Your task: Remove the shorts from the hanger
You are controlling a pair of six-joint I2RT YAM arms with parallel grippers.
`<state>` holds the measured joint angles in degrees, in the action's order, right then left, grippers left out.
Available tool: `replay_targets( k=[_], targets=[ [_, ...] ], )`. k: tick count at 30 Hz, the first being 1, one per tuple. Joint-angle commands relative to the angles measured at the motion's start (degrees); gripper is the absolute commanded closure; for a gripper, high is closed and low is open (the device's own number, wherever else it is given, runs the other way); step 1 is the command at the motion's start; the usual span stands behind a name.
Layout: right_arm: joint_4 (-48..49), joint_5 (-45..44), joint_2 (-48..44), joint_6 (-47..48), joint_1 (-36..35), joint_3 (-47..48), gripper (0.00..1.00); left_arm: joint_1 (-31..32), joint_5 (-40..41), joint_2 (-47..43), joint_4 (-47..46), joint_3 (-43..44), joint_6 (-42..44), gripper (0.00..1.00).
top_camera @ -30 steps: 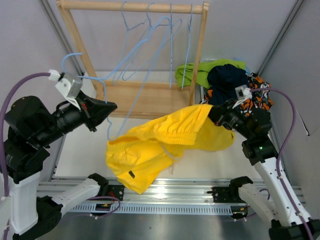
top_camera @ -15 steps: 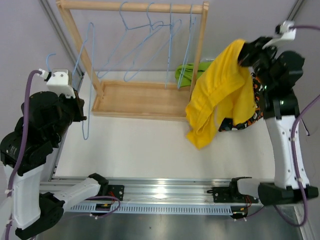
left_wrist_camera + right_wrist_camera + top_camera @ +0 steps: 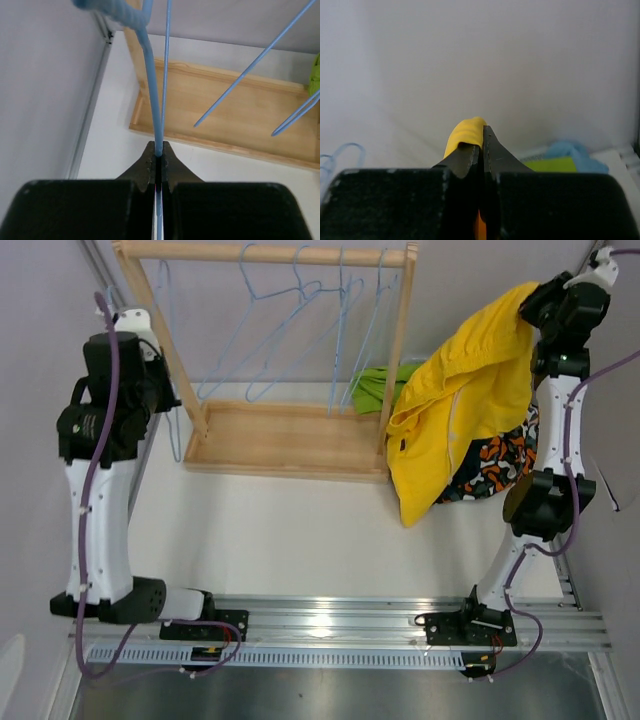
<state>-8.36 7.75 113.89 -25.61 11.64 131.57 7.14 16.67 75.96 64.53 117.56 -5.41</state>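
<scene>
The yellow shorts (image 3: 450, 410) hang free of any hanger from my right gripper (image 3: 528, 298), which is shut on their top edge high at the back right. In the right wrist view a yellow fold (image 3: 465, 132) bulges over the closed right gripper (image 3: 481, 137). The shorts' lower end drapes over the patterned shorts (image 3: 490, 465); lime green shorts (image 3: 375, 385) lie behind them. My left gripper (image 3: 155, 365) is shut on a bare light blue hanger (image 3: 172, 430) beside the rack's left post. In the left wrist view the hanger wire (image 3: 152, 100) runs up from the closed left gripper (image 3: 159, 147).
The wooden rack has a top bar (image 3: 270, 253) carrying several bare blue hangers (image 3: 300, 330) and a tray base (image 3: 280, 440). The heap of shorts lies right of the rack, with a light blue pair (image 3: 565, 149) seen past the right gripper. Metal frame rails border the table.
My right arm has swung up and back to the right, lifting the yellow shorts off the hanger. My left arm has sunk a little and carried the bare hanger over to the rack's left post.
</scene>
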Motion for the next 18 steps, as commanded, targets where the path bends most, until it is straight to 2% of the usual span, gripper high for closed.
replay_targets(
  k=[1,2,3,4,5,7,8,12,18],
  targets=[
    [4.4,-1.51,-0.68,-3.22,0.75,-6.29,1.0,-1.25,-8.82,4.45,-3.71,3.98,0.58,1.0],
    [4.67,-1.51,-1.81,-4.01,0.75,-11.89,0.9,-1.25,-9.63,5.24,-4.15,4.0,0.49,1.0],
    [4.15,-1.68,-2.35,-4.8,0.84,-14.38,0.38,-1.25,-10.33,6.9,-4.93,4.87,0.57,1.0],
    [3.1,-1.94,-2.87,-5.85,0.93,-16.5,0.23,-1.25,-11.29,8.05,-5.29,5.22,0.84,1.0],
    [0.91,-2.12,-4.01,-8.21,1.02,-20.7,0.15,-1.25,-12.44,9.28,-5.29,8.27,1.1,1.0],
    [2.02,-0.12,-6.21,-10.16,0.93,-27.38,0.14,-1.25,-13.32,14.0,-4.16,11.1,1.54,1.0],
    [5.95,0.51,-9.7,-11.04,0.76,-36.03,0.14,-1.25,-13.94,15.86,-3.46,12.68,1.89,1.0],
    [16.35,1.21,-19.63,-12.63,-1.7,-55.56,0.13,-1.25,-13.77,21.5,-4.42,20.25,2.16,1.0],
    [18.38,2.45,-29.76,-9.55,-4.95,-69.84,0.14,-1.25,-16.23,26.16,-10.38,23.94,0.4,1.0]
  ],
)
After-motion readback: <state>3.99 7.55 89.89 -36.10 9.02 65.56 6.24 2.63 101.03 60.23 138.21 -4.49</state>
